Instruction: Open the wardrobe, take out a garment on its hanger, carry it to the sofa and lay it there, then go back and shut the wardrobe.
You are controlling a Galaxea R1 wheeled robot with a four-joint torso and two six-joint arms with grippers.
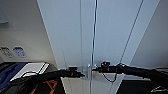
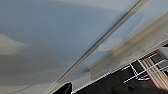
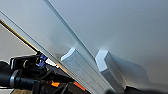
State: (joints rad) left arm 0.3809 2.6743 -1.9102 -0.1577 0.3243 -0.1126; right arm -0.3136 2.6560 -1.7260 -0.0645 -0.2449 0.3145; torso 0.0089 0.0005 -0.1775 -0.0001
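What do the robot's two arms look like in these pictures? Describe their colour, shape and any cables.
Both arms are black and slender, tube-like, each ending in a blocky black gripper unit. The left gripper has a boxy module on top. Near the right gripper, a thin dark cable hangs in a loop beneath the wrist.

Two full-height white doors of the tall narrow wardrobe [image 1: 100, 32] block the way, a thin dark slit at their seam above the short silver handles [image 1: 89, 68].
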